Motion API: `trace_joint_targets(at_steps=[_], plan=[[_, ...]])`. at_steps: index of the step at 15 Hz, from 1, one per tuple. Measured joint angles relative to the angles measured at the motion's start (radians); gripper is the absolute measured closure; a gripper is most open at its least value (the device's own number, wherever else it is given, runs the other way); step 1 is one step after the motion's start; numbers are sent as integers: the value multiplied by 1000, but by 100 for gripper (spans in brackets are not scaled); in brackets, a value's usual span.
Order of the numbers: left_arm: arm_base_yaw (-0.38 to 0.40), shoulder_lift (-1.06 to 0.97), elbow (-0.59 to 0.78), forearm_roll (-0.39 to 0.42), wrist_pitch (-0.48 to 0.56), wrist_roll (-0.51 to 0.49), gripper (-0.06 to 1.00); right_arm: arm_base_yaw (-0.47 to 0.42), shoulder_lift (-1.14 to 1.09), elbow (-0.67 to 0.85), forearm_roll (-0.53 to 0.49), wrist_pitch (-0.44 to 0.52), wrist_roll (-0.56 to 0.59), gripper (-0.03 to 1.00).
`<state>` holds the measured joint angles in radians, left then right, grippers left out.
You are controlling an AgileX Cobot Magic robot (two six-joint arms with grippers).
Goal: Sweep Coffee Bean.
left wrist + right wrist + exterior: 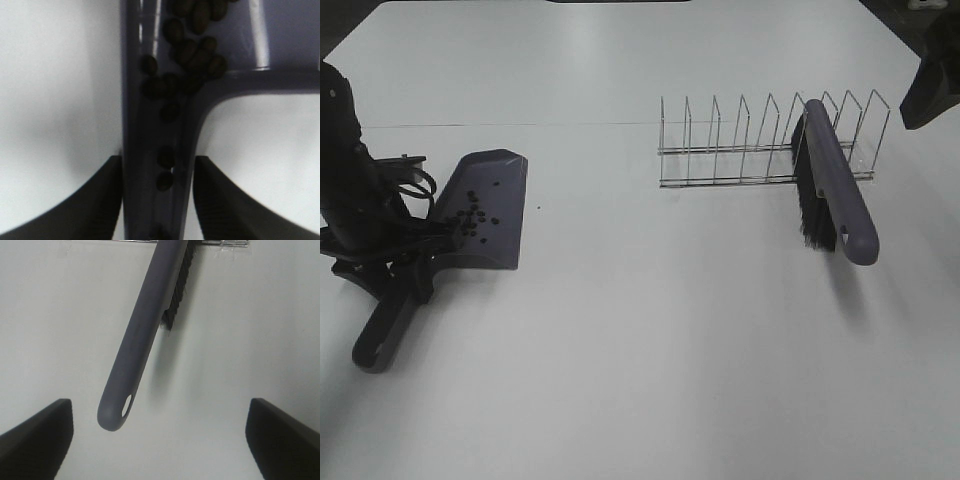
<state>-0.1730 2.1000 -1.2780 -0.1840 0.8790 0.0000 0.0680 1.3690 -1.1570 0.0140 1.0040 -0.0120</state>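
Observation:
The grey-purple dustpan [492, 218] lies at the left of the table, its pan holding the coffee bean [470, 214] cluster. My left gripper [408, 268] is shut on the dustpan's handle. In the left wrist view its fingers [100, 200] press both sides of the handle channel [135, 125], where several beans [192, 55] have rolled down. One stray bean [540, 208] lies on the table just past the pan's lip. The brush [840, 190] leans in the wire rack. My right gripper [160, 440] is open, apart from the brush handle [142, 340].
A wire dish rack [720, 150] stands at the back right with the brush's bristles [813, 205] hanging out of it toward the front. The right arm [932, 80] hangs at the top right corner. The white tabletop [650, 340] stretches between dustpan and rack.

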Motion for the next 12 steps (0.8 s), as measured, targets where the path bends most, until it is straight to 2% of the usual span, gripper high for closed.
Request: trace_joint_targets(at_steps=[1, 2, 3, 8, 12], plan=[[0, 0, 0, 0, 0, 0, 46, 0, -10, 0, 0, 0, 0, 12], [0, 0, 0, 0, 4, 5, 21, 0, -17, 0, 0, 0, 0, 12], [0, 0, 0, 0, 15, 5, 15, 0, -17, 0, 0, 2, 0, 12], [0, -12, 0, 0, 92, 5, 11, 0, -27, 39, 0, 17, 0, 12], [0, -157, 1, 4, 127, 5, 11, 0, -112, 166, 0, 10, -20, 12]])
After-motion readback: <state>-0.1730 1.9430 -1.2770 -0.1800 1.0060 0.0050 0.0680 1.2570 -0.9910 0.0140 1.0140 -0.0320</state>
